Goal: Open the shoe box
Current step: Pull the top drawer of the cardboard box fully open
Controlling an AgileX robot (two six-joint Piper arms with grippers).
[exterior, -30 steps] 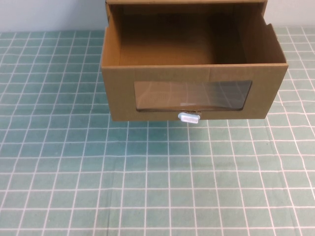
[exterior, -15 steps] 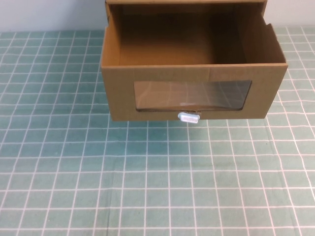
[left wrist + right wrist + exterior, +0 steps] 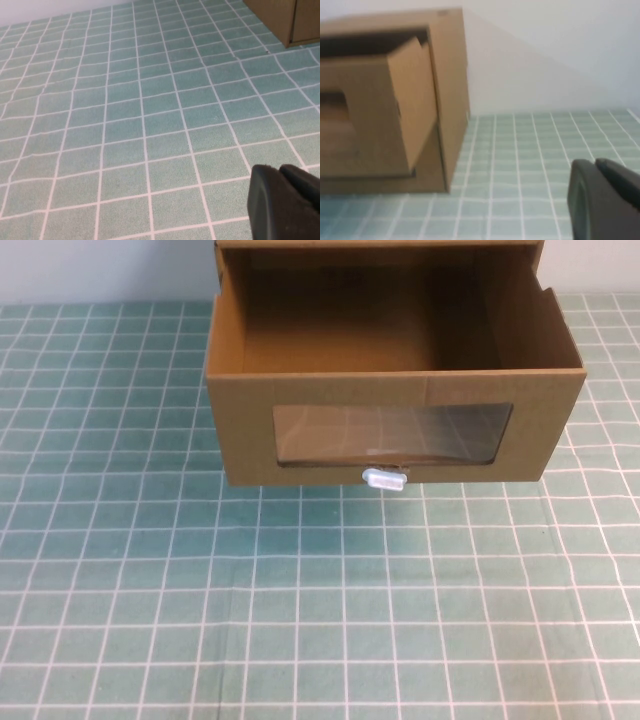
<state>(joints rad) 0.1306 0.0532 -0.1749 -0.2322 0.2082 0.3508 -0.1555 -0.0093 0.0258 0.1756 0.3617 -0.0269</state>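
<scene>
On the table [image 3: 120, 590], the shoe box [image 3: 240, 440] drawer stands pulled well out; opening looks done, with left gripper [image 3: 282, 175] and right gripper [image 3: 595, 170] hanging clear of it, jaws together, empty.

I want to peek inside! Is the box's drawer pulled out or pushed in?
Pulled out: the drawer sticks out of the shoe box, nothing seen inside. Left claw and right claw hover away.

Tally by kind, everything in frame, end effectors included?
Cardboard shoe box: 1, drawer pulled out
Pale handle: 1, on the drawer front
Green checked mat: 1
End effectors: 2, left end effector and right end effector, both above the mat, clear of the box
Total: 5
</scene>
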